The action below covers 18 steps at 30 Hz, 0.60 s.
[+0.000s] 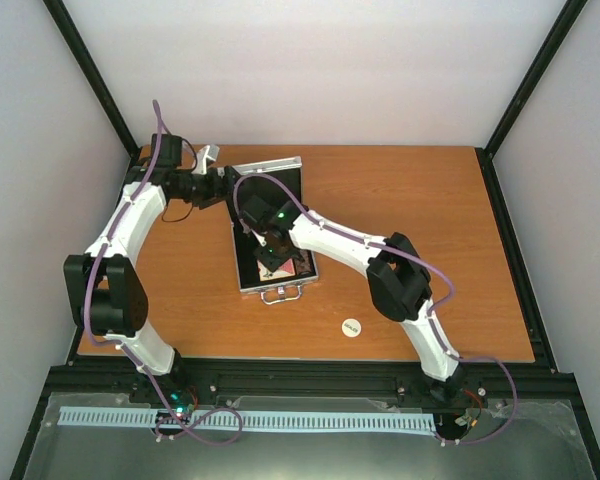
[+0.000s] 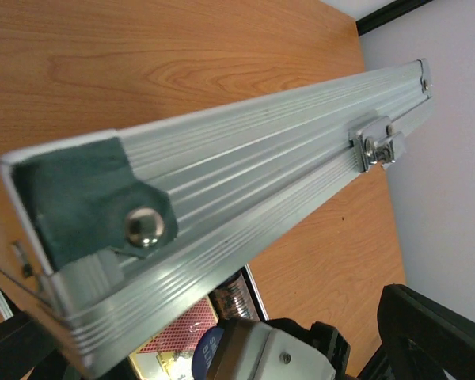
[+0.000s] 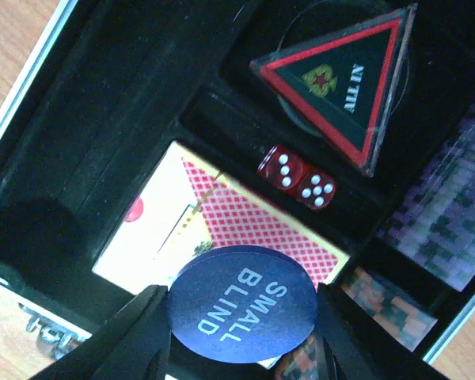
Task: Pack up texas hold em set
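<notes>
Left jaws spread wide — right jaws clamped.

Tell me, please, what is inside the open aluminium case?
Inside the case, in black foam: a black triangle, two red dice, a card box and chip stacks. The right gripper holds a blue disc over the card box, hiding part of it.

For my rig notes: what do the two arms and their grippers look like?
The left arm and right arm have white links and bulky black joints. A purple cable runs along each. The right arm carries a small green light. The left gripper and right gripper are black.
</notes>
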Available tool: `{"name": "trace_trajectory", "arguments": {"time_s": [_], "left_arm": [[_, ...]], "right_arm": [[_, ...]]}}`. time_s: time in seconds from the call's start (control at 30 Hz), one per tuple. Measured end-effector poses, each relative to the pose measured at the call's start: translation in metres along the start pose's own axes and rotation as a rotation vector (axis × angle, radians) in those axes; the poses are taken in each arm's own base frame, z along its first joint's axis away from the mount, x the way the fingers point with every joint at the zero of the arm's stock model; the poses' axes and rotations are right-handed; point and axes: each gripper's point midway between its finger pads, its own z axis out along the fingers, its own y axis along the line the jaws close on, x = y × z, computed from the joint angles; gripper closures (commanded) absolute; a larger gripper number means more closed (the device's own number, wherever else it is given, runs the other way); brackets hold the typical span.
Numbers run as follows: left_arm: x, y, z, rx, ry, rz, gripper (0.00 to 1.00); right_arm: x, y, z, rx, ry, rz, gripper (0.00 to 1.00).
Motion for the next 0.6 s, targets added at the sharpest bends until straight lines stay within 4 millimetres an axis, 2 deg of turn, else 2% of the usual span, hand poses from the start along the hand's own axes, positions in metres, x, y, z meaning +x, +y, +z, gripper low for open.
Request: {"name": "trace_trajectory", "arguments": {"time_s": [0.33,0.6], "left_arm": [[-0.001,0.004,-0.001,-0.017,-0.006,-0.001,0.00],[-0.003,0.004,0.000,-0.019,-0.004,-0.003,0.00]], "right_arm": [[-0.008,-0.007,0.018,-0.029,0.008,0.006,0.25],[-0.006,-0.009,0.019,-0.022,0.013,0.031,0.11]]}}
